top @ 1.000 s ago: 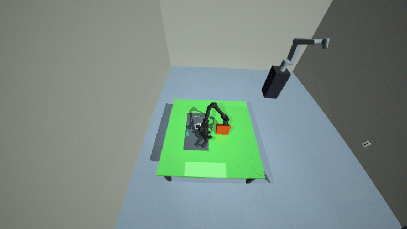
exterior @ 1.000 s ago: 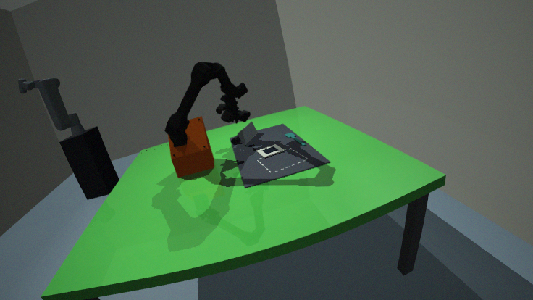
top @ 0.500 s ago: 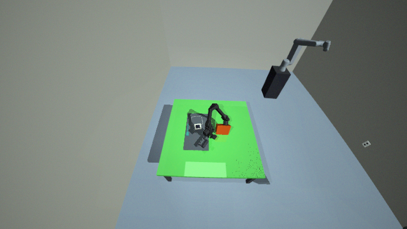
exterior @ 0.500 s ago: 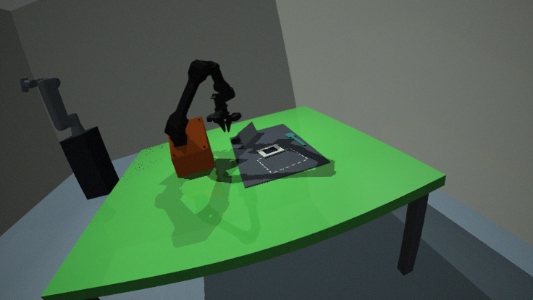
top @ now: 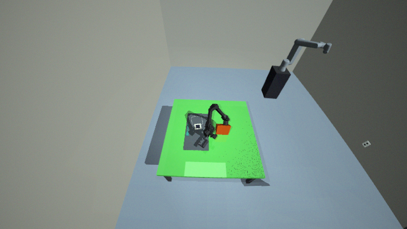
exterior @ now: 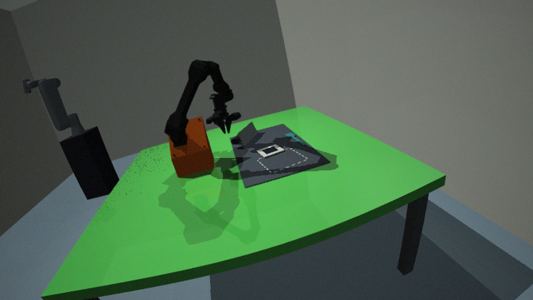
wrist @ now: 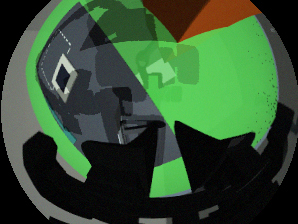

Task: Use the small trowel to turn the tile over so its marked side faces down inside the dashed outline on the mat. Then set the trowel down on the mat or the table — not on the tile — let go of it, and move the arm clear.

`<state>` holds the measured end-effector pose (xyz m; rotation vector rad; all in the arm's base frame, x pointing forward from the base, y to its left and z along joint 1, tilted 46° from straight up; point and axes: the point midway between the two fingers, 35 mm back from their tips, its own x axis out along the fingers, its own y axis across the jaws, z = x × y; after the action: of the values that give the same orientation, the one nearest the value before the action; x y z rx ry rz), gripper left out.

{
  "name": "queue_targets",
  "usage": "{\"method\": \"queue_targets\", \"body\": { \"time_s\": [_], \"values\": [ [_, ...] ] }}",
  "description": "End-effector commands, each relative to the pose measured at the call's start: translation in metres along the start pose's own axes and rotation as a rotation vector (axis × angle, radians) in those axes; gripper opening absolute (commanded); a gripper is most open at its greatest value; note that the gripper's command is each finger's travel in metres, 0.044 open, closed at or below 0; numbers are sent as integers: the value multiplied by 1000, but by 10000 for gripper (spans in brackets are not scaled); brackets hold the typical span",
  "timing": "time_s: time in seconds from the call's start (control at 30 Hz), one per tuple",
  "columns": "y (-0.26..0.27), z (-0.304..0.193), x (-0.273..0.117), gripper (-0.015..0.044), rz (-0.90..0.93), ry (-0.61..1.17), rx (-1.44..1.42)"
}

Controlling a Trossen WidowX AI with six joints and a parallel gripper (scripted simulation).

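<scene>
The tile (top: 197, 124) (exterior: 265, 155) (wrist: 71, 83), white with a dark square in its middle showing on top, lies flat on the grey mat (top: 187, 145) (exterior: 250, 182). It lies at the edge of the dashed outline (exterior: 290, 166) and not fully inside it. The teal trowel (top: 187, 133) (exterior: 290, 135) (wrist: 62, 131) lies on the mat near its far side; the wrist view shows only part of it. My gripper (exterior: 227, 132) (wrist: 165, 124) points down above the mat's robot side, away from trowel and tile. Its fingers are a little apart with nothing between them, so it is open.
A dark grey angled stand (top: 204, 144) (exterior: 248, 133) rises from the mat close to my gripper. The orange base block (top: 223, 129) (exterior: 192, 163) of my arm stands on the green table (top: 236, 156) (exterior: 335, 219) beside the mat. Another grey arm (top: 307, 43) (exterior: 52, 101) stands beyond the table.
</scene>
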<state>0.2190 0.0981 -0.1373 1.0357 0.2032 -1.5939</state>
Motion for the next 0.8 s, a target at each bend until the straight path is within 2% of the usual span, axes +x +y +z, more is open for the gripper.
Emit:
{"method": "queue_targets", "body": {
  "time_s": [0.0, 0.77],
  "values": [
    [6, -1, 3, 100, 1, 1, -1],
    [36, -2, 18, 100, -4, 4, -4]
  ]
}}
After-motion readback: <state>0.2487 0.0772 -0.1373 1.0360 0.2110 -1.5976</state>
